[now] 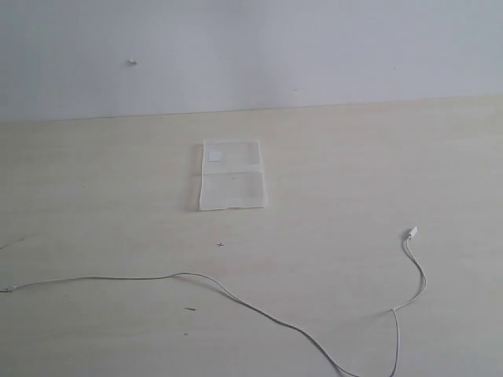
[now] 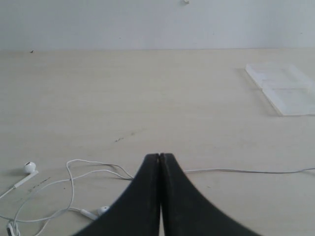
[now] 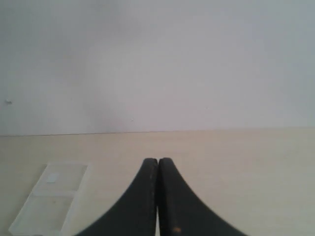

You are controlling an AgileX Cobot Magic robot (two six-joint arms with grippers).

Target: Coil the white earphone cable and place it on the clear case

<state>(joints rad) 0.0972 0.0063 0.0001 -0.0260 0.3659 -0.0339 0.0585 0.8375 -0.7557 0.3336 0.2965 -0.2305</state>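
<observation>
The clear case [image 1: 230, 174] lies flat in the middle of the table, its white label near the far left corner; it also shows in the left wrist view as the clear case [image 2: 283, 88] and in the right wrist view as the clear case [image 3: 51, 196]. The white earphone cable [image 1: 236, 300] runs uncoiled across the near table, its white plug [image 1: 413, 232] at the right. Its earbuds [image 2: 30, 167] and loose strands lie beside my left gripper [image 2: 160, 156], which is shut and empty above the cable [image 2: 236, 171]. My right gripper [image 3: 158, 161] is shut on nothing. Neither arm shows in the exterior view.
A pale wooden table [image 1: 354, 173] meets a plain white wall [image 1: 314, 47] at the back. A small white speck [image 1: 133, 62] sticks to the wall.
</observation>
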